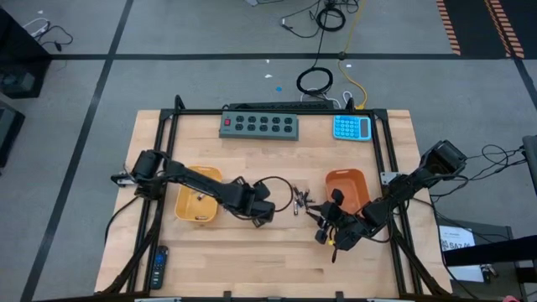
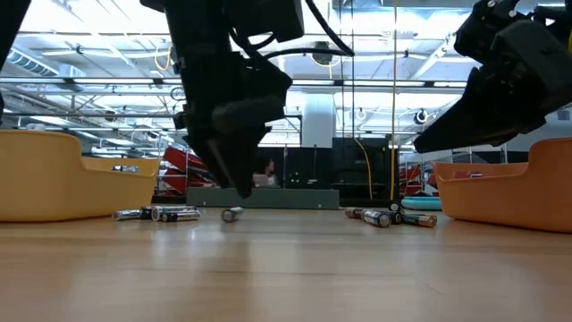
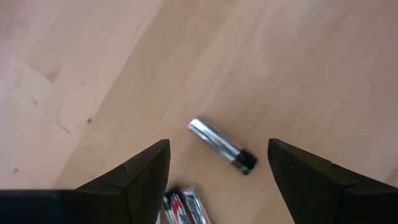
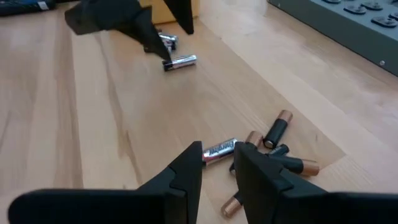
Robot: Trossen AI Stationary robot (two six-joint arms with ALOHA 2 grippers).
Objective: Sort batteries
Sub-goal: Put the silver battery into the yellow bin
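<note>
1. Left of the table's centre in the high view, at about 9 o'clock, sits the yellow tray (image 1: 198, 205); a remote (image 1: 158, 267) lies near the 7 o'clock corner.
2. The left end effector (image 3: 217, 163) hangs just above the wood with its fingers (image 3: 144, 171) wide apart and nothing between them; a lone silver battery (image 3: 221, 145) with a dark end lies flat beneath the gap, and two more (image 3: 181, 207) lie just beside it.
3. A loose heap of batteries (image 1: 299, 200) lies at the table's centre, between the two arms.
4. The right end effector (image 4: 217, 163), toward 4 o'clock, has its fingers close together with only a narrow gap; I see nothing clamped in them; the heap lies just beyond the tips.
5. The orange tray (image 1: 347, 186) sits at about 3 o'clock.
6. Judgement: each battery is light, rigid and smooth, so it will likely roll or squirt out; best pinched across the middle of the barrel, fingers square to its length.
</note>
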